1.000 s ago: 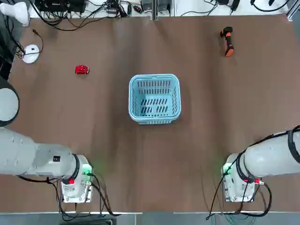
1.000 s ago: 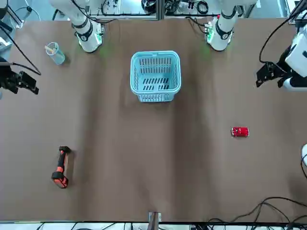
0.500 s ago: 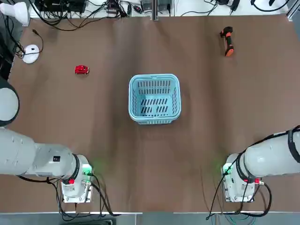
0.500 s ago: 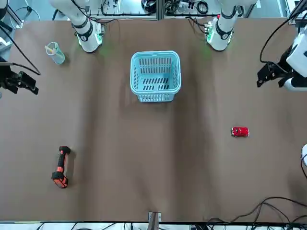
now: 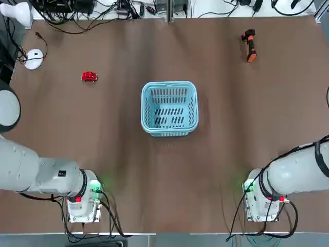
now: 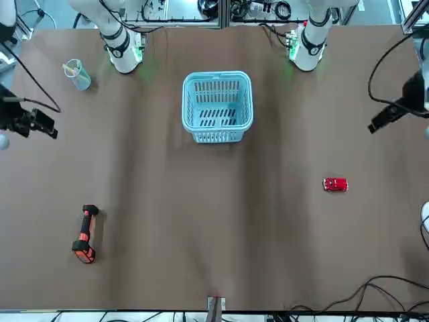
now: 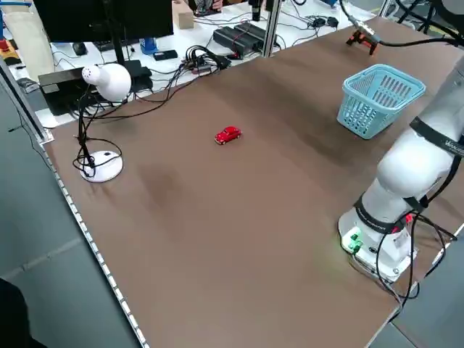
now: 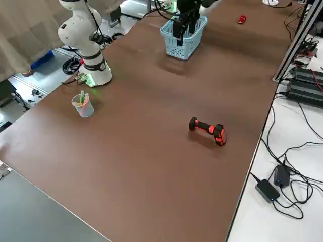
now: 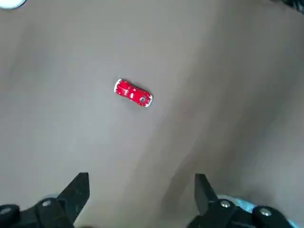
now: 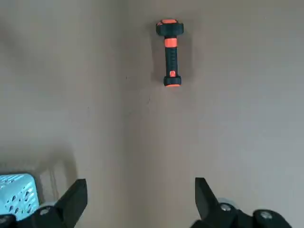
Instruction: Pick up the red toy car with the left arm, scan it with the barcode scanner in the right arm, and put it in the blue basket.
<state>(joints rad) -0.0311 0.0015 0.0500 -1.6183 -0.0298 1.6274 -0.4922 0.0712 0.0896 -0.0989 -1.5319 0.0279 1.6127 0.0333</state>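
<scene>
Left tool point(image 9: 142, 202) and right tool point(image 10: 141, 204) spread wide, nothing held, both above bench point(image 5: 216, 180). Red toy car point(image 5: 89, 76) unlifted, left of blue basket point(image 5: 169, 133); scanner point(image 5: 249, 45) ungrasped. Pickup, scan, basket drop all left.

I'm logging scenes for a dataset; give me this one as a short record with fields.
red toy car: on the table, left of the basket
blue basket: mid-table, nothing inside
barcode scanner: lying on the table, far right
left gripper: raised over the table, open, empty
right gripper: raised over the table, open, empty
</scene>
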